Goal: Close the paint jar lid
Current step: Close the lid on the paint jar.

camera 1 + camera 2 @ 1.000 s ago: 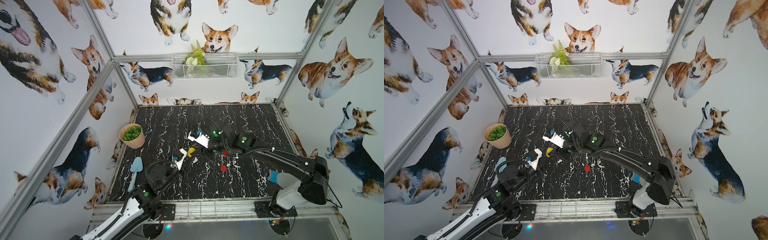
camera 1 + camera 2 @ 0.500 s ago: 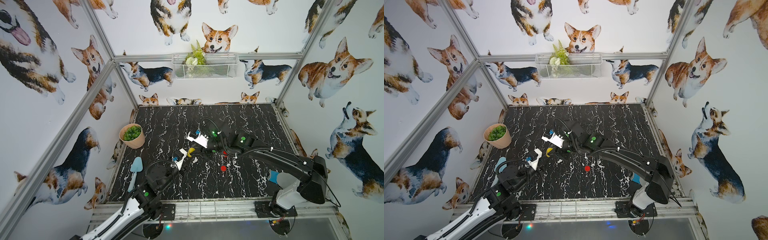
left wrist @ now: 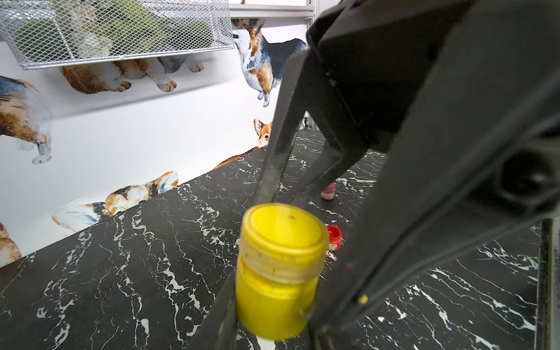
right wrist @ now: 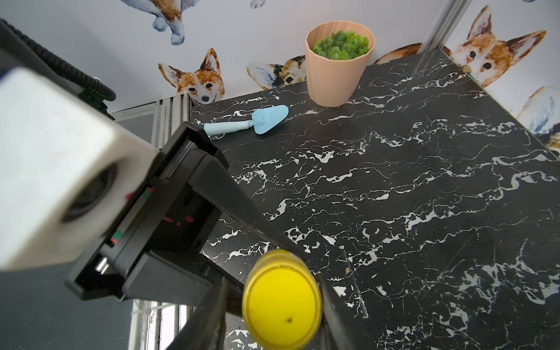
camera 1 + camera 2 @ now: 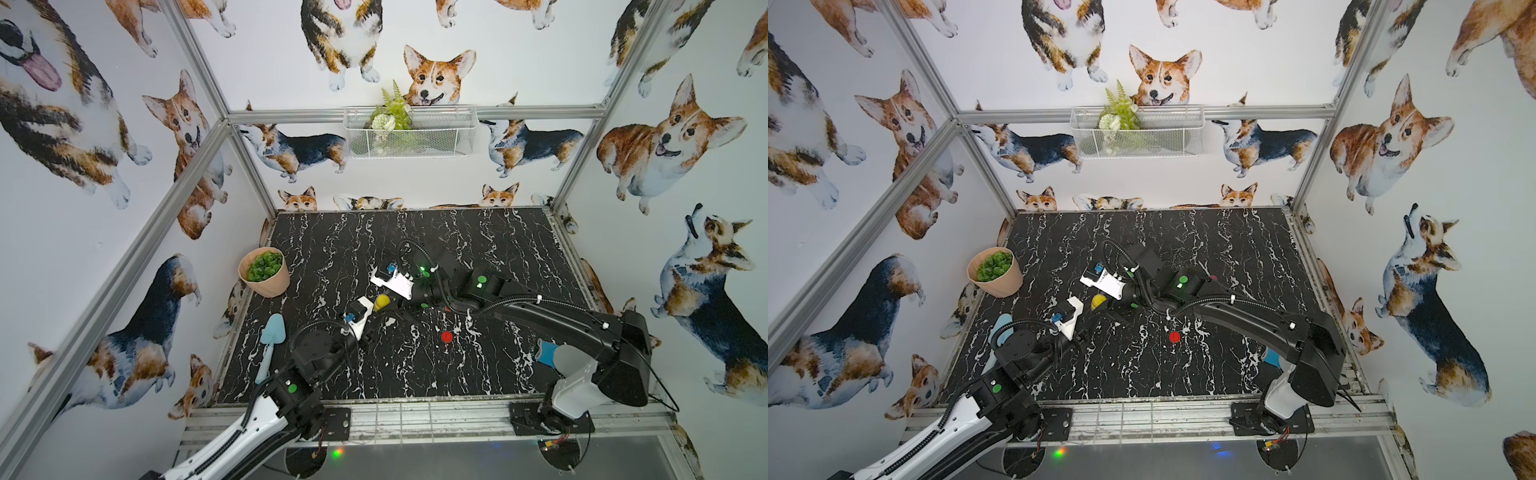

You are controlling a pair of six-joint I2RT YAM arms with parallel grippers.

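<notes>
A small yellow paint jar (image 5: 381,302) (image 5: 1099,301) is held a little above the black marble table. My left gripper (image 3: 274,306) is shut on the jar's body (image 3: 272,303) from both sides. The yellow lid (image 3: 283,236) (image 4: 281,303) sits on top of the jar. My right gripper (image 4: 272,291) straddles the lid from the far side. One finger (image 4: 330,306) lies against the rim, while the other finger (image 4: 212,315) stands a small gap away. In both top views the two grippers meet at the jar, left of the table's middle.
A small red paint jar (image 5: 446,336) (image 3: 334,238) stands right of the grippers, and a pink one (image 3: 328,192) stands farther back. A potted plant (image 5: 264,277) is at the left edge, with a blue trowel (image 5: 270,340) nearer the front. A wire basket (image 5: 409,133) hangs on the back wall.
The right wrist has shifted very slightly over the jar. The left arm and the jar have stayed where they were.
</notes>
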